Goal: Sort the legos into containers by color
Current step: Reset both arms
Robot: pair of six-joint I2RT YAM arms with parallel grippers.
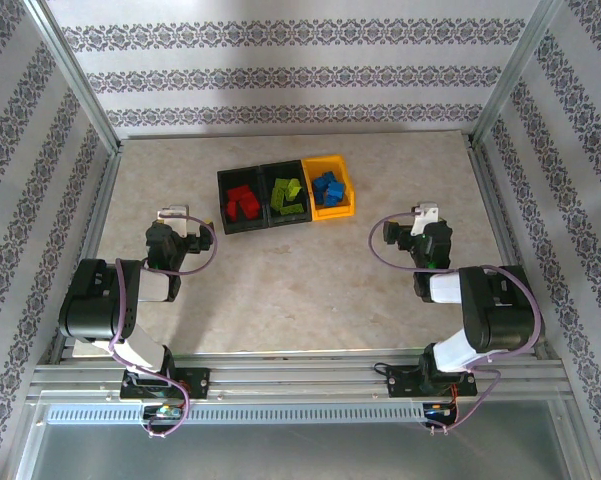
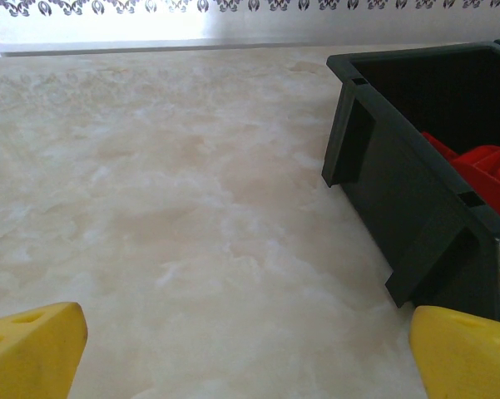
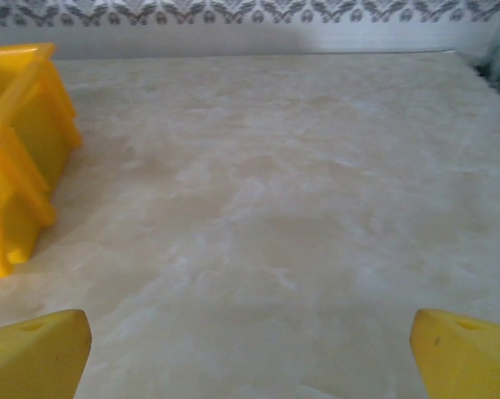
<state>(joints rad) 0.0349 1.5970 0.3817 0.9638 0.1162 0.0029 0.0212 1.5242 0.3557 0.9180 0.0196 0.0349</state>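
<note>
Three joined containers stand in a row at the back middle of the table. The left black bin [image 1: 223, 205] holds red legos [image 1: 242, 203]. Lime green legos [image 1: 287, 194] lie in the middle black bin [image 1: 269, 192]. The yellow bin [image 1: 344, 186] holds blue legos [image 1: 328, 188]. My left gripper [image 1: 173, 215] rests low, left of the bins, open with nothing between its yellow fingertips [image 2: 33, 349]. Its wrist view has the black bin [image 2: 399, 216] and red legos [image 2: 487, 170] at right. My right gripper [image 1: 425, 213] sits open and empty to the right; the yellow bin [image 3: 17, 158] is at the left of its view.
The pale marbled table [image 1: 310, 290] stretches between both arms. Aluminium frame posts [image 1: 80, 80] and patterned walls enclose it on three sides. A metal rail [image 1: 300, 380] runs along the near edge by the arm bases.
</note>
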